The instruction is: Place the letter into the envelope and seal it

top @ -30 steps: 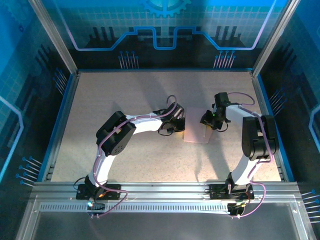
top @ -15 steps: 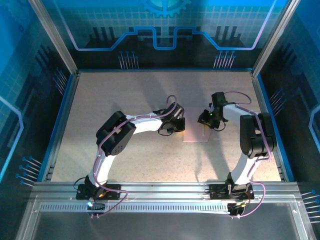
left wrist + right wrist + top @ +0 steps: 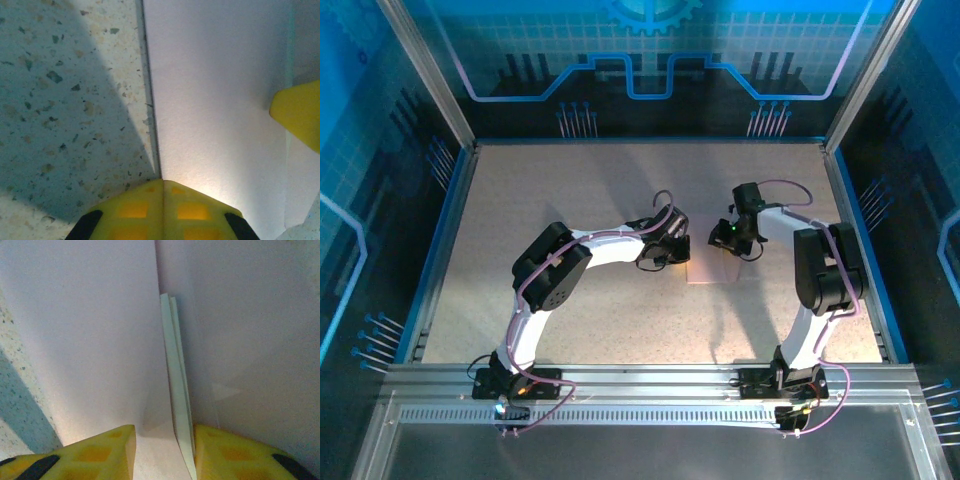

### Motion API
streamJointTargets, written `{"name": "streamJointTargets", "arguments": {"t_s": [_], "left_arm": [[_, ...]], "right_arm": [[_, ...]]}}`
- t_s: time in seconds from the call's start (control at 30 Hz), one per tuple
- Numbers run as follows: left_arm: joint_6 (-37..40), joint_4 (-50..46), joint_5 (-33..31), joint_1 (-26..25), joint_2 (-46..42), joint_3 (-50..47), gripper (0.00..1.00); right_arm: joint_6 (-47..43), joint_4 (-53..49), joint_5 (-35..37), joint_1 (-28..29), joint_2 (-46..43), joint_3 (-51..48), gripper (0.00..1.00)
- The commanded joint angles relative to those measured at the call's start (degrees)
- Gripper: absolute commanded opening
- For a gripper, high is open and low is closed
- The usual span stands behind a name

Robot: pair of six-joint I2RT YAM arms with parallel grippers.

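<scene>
Left tool [image 3: 162, 210]: fingers pressed together with nothing between them. The tip bears down on the envelope [image 3: 220, 100] just inside its left edge, where the pink paper meets the speckled desk [image 3: 65, 125]. Use this as your anchor. Press straight down and do not drag, or the envelope will probably slide along with the letter.

The envelope lies flat near the middle of the desk, between the two tools. Its left edge runs almost straight away from the left tool, leaning slightly left at the far end. The arms cover too much of it from above, so you cannot read its long axis with confidence.

Right tool [image 3: 164, 452]: fingers stand partly apart. The folded letter [image 3: 175, 365] sits between them, close against the right-hand finger, with a gap showing on the other side. You cannot tell whether it is truly pinched, so check the hold before pushing.

The letter shows edge-on as a thin pale strip of two layers, with pink paper on both sides. Its long axis points away from the right tool and tilts a little left at the far end. This looks like the insertion step.

Feed the letter leftward across that axis, low and slow, with the leading edge square to the opening. If it goes in skewed, a corner is likely to catch and buckle the fold.
</scene>
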Motion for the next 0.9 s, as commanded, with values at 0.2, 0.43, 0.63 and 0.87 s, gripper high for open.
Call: {"name": "streamJointTargets", "arguments": {"t_s": [0.2, 0.43, 0.63, 0.87], "left_arm": [[1.23, -4.10, 1.17, -0.41, 0.87, -0.83, 0.00], [1.91, -4.51, 0.61, -0.33, 0.44, -1.08, 0.00], [3.11, -5.48, -0.22, -0.25, -0.33, -0.63, 0.00], [3.91, -6.36, -0.86, 0.11, -1.41, -0.14, 0.00]], "right_arm": [[-1.54, -3.47, 0.10, 0.91, -0.98, 2.58, 0.39], [-2.36, -4.81, 0.64, -0.93, -3.61, 2.93, 0.41], [-2.45, -4.69, 1.05, -2.18, -5.45, 2.33, 0.47], [-2.86, -4.85, 1.00, -2.69, -7.57, 1.98, 0.49]]}}
